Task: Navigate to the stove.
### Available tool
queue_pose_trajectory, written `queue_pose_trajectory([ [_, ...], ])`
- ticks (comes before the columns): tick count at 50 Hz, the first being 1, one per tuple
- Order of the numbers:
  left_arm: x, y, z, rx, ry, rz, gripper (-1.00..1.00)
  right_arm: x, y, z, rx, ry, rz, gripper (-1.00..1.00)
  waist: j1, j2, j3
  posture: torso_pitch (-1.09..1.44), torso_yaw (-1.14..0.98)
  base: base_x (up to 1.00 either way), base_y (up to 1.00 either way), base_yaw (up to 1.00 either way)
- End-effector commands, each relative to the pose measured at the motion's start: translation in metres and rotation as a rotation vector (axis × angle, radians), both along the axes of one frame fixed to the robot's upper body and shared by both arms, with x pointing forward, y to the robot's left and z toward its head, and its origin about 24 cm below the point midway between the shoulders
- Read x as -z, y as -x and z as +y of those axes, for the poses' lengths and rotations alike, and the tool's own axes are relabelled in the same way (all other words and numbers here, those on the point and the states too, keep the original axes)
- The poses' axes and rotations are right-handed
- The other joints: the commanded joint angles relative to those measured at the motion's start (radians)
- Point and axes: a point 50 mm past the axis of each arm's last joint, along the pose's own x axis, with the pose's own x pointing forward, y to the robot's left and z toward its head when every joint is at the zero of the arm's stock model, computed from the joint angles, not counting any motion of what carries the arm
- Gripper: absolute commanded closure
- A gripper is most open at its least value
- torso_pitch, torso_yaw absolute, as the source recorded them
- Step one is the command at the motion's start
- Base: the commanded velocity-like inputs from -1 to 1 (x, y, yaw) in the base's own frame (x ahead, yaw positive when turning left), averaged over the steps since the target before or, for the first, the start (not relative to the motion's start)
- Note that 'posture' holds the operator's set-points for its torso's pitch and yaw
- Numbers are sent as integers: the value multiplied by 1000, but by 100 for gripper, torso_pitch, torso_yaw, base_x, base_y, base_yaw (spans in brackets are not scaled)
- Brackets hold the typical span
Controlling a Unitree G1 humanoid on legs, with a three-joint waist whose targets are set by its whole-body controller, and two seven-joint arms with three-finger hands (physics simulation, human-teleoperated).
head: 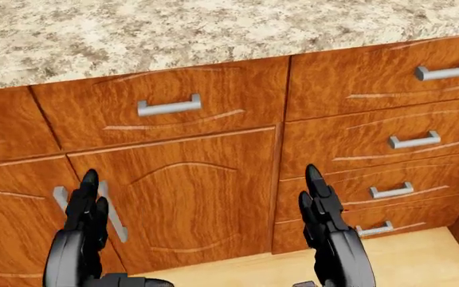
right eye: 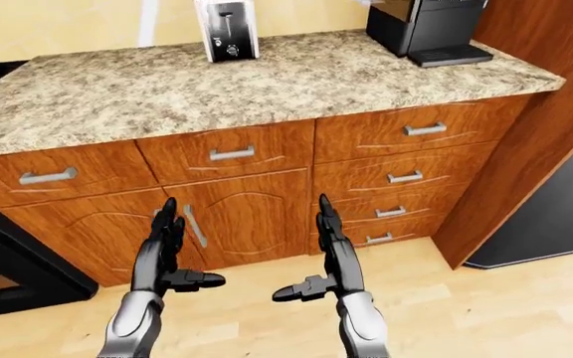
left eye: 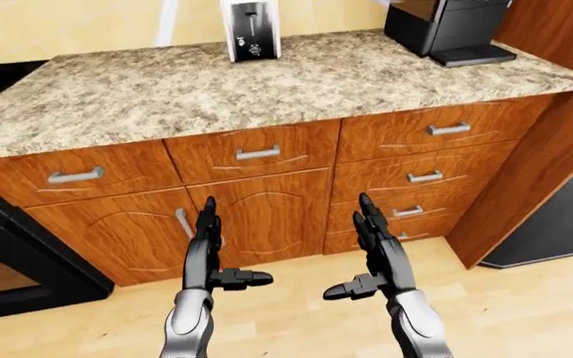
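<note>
In the left-eye view, the left hand [left eye: 207, 250] and right hand [left eye: 374, 246] hang empty with fingers held together before closed wooden drawers [left eye: 257, 153], whose contents are hidden; the black stove [left eye: 3, 253] sits cut off at the left edge beside the granite counter [left eye: 267, 82]. The head view shows cabinet fronts, the countertop, some floor and both hands. In the right-eye view, a toaster [right eye: 226, 30] and coffee machine [right eye: 426, 26] on the counter are cropped at the top.
</note>
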Motion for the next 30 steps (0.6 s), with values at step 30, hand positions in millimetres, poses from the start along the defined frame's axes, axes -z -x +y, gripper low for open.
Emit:
queue_pose_trajectory([
  [30,-13,-3,0,-5,1,-70,-100,-16,0,2,-22,8,-85,-100,3,-3,-2,0,0,0,37,0],
])
